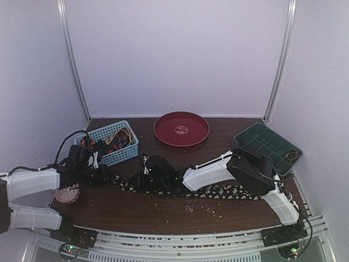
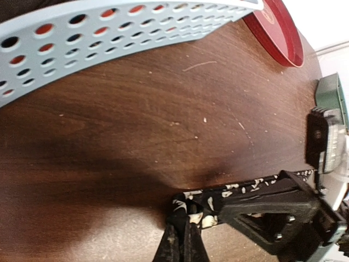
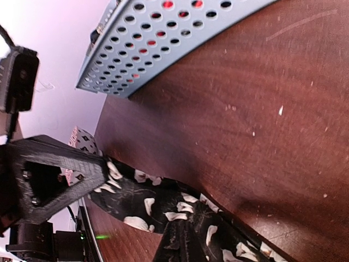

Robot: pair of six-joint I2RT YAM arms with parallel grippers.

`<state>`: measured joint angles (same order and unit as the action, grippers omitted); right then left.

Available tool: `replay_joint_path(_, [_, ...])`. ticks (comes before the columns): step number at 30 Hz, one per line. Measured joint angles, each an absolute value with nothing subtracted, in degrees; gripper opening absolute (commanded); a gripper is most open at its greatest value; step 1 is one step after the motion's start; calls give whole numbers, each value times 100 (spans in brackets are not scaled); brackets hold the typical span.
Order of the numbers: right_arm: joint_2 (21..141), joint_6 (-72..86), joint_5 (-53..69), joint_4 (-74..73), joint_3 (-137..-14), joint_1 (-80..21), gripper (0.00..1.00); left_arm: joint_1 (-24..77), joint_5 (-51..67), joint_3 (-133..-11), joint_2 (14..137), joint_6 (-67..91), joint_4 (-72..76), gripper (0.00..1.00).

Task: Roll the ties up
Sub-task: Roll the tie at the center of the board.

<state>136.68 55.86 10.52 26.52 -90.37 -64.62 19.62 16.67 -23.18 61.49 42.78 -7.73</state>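
Note:
A dark tie with pale specks (image 1: 218,192) lies along the table from centre-left to the right. My left gripper (image 1: 113,179) is at its left end. In the left wrist view that gripper (image 2: 181,221) is shut on the tie's end (image 2: 210,203), which bunches at the fingertips. Just right of it, my right gripper (image 1: 135,182) is down on the same tie. The right wrist view shows this gripper (image 3: 182,226) shut on the tie's fabric (image 3: 142,196). The other ties (image 1: 109,141), dark, orange and red, sit in the blue basket (image 1: 126,153).
A red round plate (image 1: 181,129) stands at the back centre. A green compartment tray (image 1: 267,146) is at the back right. A pinkish speckled ball (image 1: 67,194) rests under the left arm. Pale crumbs (image 1: 196,206) dot the table near the front.

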Motion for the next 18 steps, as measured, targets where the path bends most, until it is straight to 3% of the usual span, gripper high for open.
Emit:
replay_joint_path(10, [13823, 5596, 1118, 2414, -9080, -6490, 0, 1973, 2340, -2276, 6333, 4493, -272, 23])
replay_joint_path(15, [13710, 5583, 1026, 2460, -8886, -6490, 1, 2008, 2644, -2185, 6517, 4611, 82, 22])
replay_joint_path(18, [13482, 5581, 886, 2447, -8580, -6490, 8, 2045, 2781, -2145, 6641, 4705, 298, 20])
